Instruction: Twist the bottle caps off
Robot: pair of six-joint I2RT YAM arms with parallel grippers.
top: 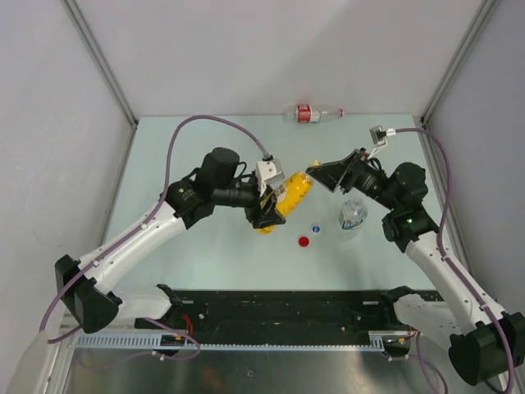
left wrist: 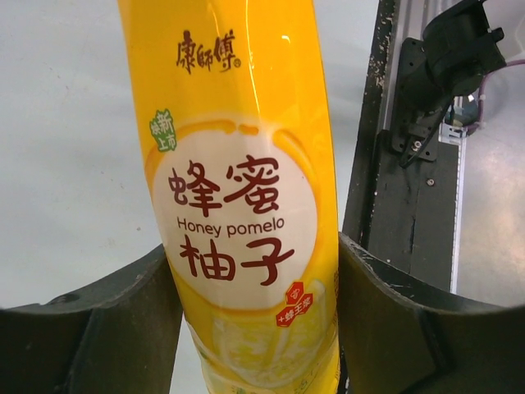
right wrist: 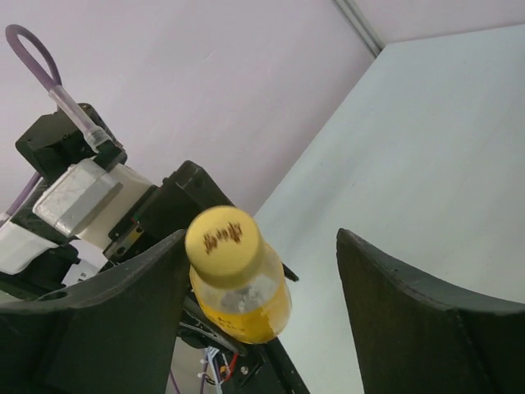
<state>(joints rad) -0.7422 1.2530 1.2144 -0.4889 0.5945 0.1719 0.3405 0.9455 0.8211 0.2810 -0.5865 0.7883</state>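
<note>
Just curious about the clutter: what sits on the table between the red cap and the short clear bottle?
A small blue cap lies roughly between them, as the top view shows.

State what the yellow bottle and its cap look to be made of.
The yellow bottle is likely thin plastic under a glossy printed sleeve; bright light streaks run along it. The yellow cap seems opaque moulded plastic, its top fairly matt with brownish markings.

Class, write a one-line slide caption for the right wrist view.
Right gripper, jaws open, straddles the yellow cap of the yellow bottle gripped by the left gripper.
</note>
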